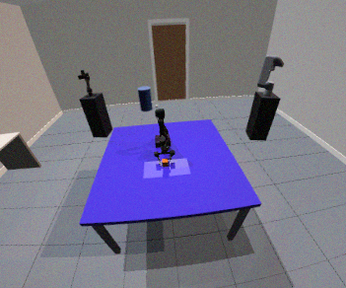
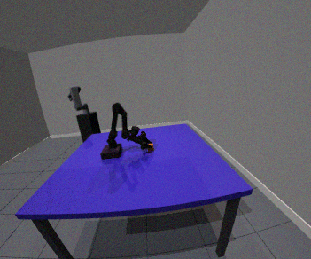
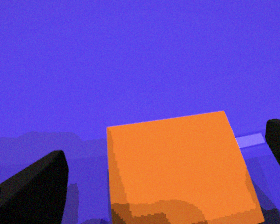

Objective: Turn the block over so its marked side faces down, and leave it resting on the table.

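Note:
The orange block rests on the blue table, on a pale square patch near the table's middle. In the wrist view its faces show orange, and a darker brown shaded patch is visible along the bottom. My gripper is open, with one black finger on each side of the block and a gap between each finger and the block. The arm's base stands just behind the block.
Two black pedestals carrying other devices stand on the floor behind the table. A blue cylinder stands near the door. A pale desk is at the far left.

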{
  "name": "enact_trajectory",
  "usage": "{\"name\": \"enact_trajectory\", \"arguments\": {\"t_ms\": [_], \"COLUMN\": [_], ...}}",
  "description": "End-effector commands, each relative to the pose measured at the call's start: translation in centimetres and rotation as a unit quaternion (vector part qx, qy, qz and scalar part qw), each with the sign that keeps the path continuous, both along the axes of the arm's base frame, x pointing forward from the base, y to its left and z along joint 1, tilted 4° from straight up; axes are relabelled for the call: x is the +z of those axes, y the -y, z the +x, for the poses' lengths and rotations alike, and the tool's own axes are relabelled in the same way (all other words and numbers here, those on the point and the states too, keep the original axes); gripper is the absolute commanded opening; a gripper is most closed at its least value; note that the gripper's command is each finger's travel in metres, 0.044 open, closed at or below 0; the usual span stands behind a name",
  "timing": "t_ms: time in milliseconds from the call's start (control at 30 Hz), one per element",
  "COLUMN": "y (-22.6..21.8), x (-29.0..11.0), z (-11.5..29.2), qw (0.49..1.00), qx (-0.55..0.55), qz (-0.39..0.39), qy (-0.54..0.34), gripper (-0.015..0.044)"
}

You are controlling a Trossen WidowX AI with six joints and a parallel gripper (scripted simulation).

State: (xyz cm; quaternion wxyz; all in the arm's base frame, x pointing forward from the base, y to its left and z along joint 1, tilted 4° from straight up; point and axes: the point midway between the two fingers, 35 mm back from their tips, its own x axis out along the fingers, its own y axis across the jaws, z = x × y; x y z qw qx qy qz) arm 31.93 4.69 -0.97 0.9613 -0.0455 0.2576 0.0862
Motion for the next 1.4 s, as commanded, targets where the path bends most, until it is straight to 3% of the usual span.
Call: {"name": "enact_trajectory", "arguments": {"t_ms": [0, 467, 700, 967, 1367], "y": [-0.1, -0.1, -0.4, -0.2, -0.1], "x": [0.0, 0.0, 0.7, 5.9, 7.2], "z": [0.0, 0.1, 1.7, -0.6, -1.6], "qw": [1.0, 1.0, 0.994, 0.97, 0.964], "qx": [0.003, 0.003, -0.002, -0.008, -0.009], "qz": [0.0, -0.001, -0.018, -0.046, -0.052], "qy": [0.001, -0.001, -0.106, -0.238, -0.262], "gripper": [0.044, 0.044, 0.044, 0.044, 0.044]}}
